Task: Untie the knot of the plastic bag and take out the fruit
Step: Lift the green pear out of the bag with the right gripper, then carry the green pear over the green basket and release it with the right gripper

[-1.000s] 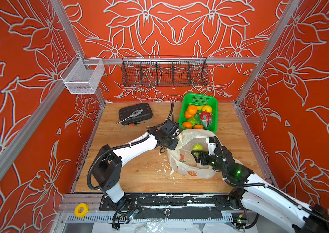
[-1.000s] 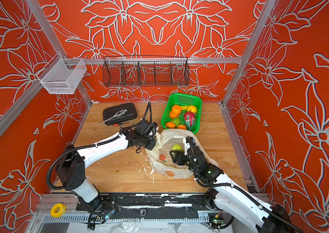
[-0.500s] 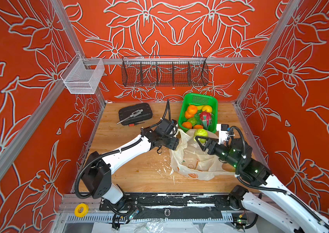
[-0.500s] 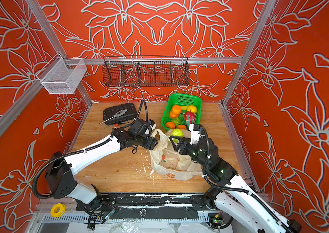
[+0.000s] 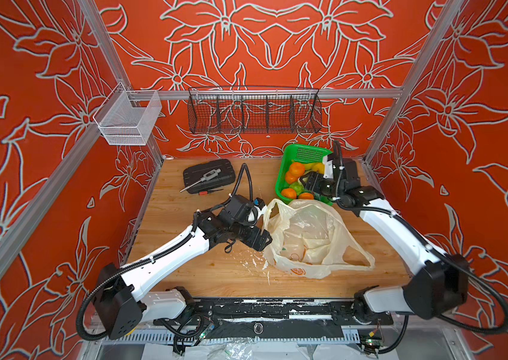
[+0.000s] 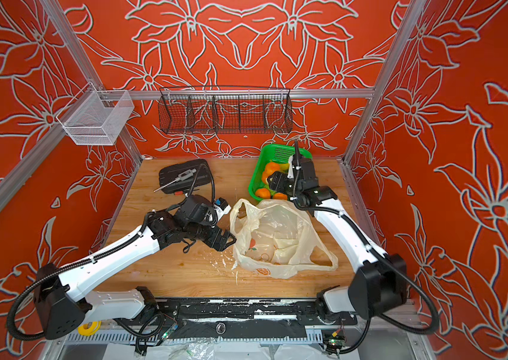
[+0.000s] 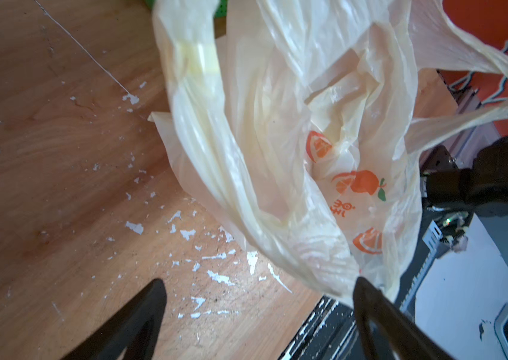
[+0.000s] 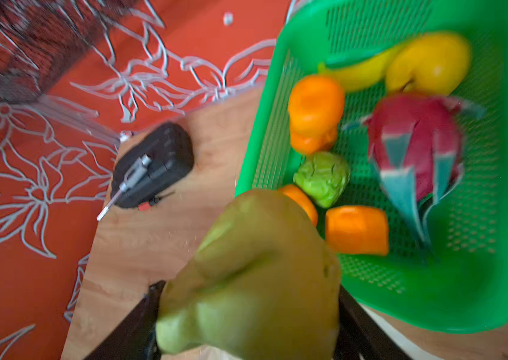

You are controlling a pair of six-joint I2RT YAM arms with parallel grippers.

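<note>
The plastic bag (image 5: 308, 237) (image 6: 274, 237) lies slack and open-mouthed on the wooden table, its handle loops (image 5: 358, 258) apart; no knot shows. My left gripper (image 5: 263, 241) (image 7: 258, 283) is open at the bag's left edge, with only bare table between its fingers. My right gripper (image 5: 304, 182) (image 8: 249, 286) is shut on a yellow-green fruit (image 8: 255, 265), held over the near edge of the green basket (image 5: 307, 152) (image 8: 495, 280). Oranges (image 5: 296, 168), a pink dragon fruit (image 8: 414, 146), a bumpy green fruit (image 8: 322, 177) and a yellow apple-like fruit (image 8: 430, 65) lie in the basket.
A banana (image 8: 361, 71) also lies in the basket. A black tool case (image 5: 209, 176) sits at the back left of the table. A black wire rack (image 5: 254, 110) and a white mesh bin (image 5: 128, 120) hang on the walls. White flecks (image 5: 252, 261) litter the wood by the bag.
My right gripper has lifted the green fruit out of the bag and carried it back to the basket. My left gripper has opened and let go of the bag's rim, and the bag has sagged.
</note>
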